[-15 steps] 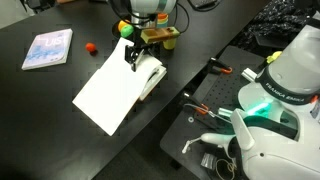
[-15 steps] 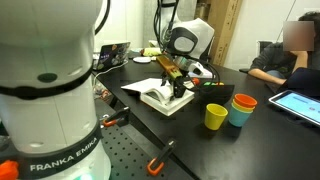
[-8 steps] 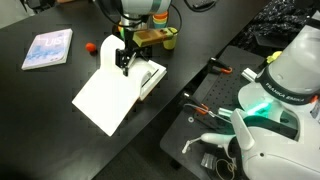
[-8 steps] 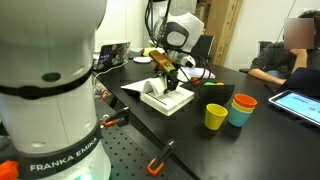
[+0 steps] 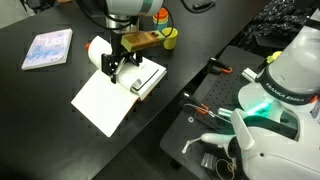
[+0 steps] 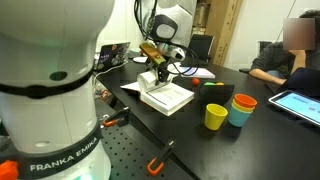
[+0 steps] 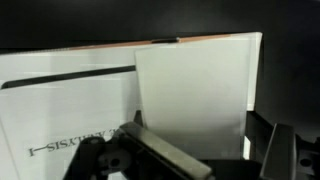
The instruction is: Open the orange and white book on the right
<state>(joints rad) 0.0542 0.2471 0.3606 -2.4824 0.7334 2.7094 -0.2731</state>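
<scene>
The orange and white book (image 5: 100, 105) lies open on the black table, with white pages spread to both sides; it also shows in an exterior view (image 6: 170, 97). My gripper (image 5: 113, 68) (image 6: 160, 72) is low over the book's spine area, against a raised white leaf. In the wrist view the upright leaf (image 7: 190, 90) stands just beyond my fingers, with a thin orange edge on top and a page with dark lettering to its left. My fingers (image 7: 215, 160) are apart, with nothing clamped between them.
A thin pale blue-white book (image 5: 47, 48) lies at the far left. A yellow cup (image 6: 216, 117) and a blue and orange cup stack (image 6: 240, 108) stand near the book. A second robot base (image 5: 285, 80), orange-handled tools (image 5: 215, 68) and a seated person (image 6: 290, 55) are nearby.
My gripper has moved left across the book, taking the raised leaf with it, so the leaf has swung further over toward the left side.
</scene>
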